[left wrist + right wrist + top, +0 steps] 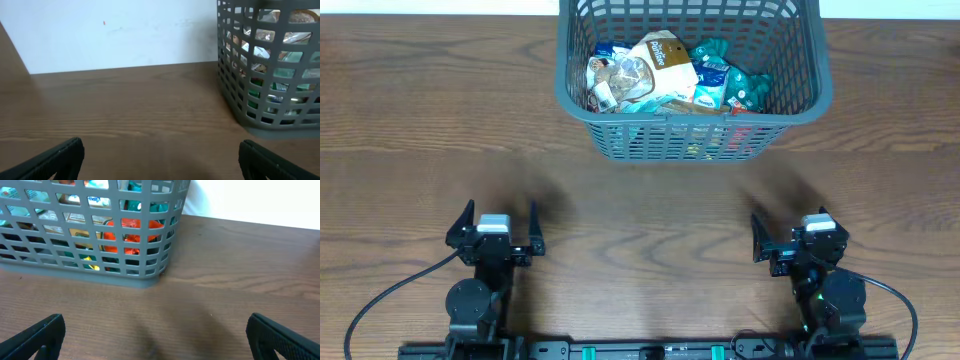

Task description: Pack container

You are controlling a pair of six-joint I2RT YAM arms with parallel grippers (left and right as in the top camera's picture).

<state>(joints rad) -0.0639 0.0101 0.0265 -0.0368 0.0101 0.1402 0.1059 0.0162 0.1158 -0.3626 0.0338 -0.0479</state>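
At the bottom of the overhead view both arms sit low and well apart. The left gripper (501, 215) is at lower left and the right gripper (790, 228) at lower right. Each has its fingers spread wide with nothing between them. The wrist views agree: in each, only the two dark tips show in the bottom corners, with bare wooden table (420, 120) between them.

Past a broad strip of bare wood, the container (670, 140) stands upright at the top centre of the overhead frame. It is well apart from both grippers. Its far rim is cut off by the frame edge. In the left wrist view it fills the upper right (240, 100), and in the right wrist view the upper left (100, 265).

Its floor is crowded with packets (665, 70) in white, tan and teal. Red and orange wrappers show through the slots on the near right side.

The container looks like moulded plastic, so probably stiff and light even when loaded. Its smooth walls may slip in a pinch. The thick rim looks like the best place to hold it, with one finger inside and one outside. The near wall's lattice bars are an alternative. The packets look soft, crinkly and easy to crush.
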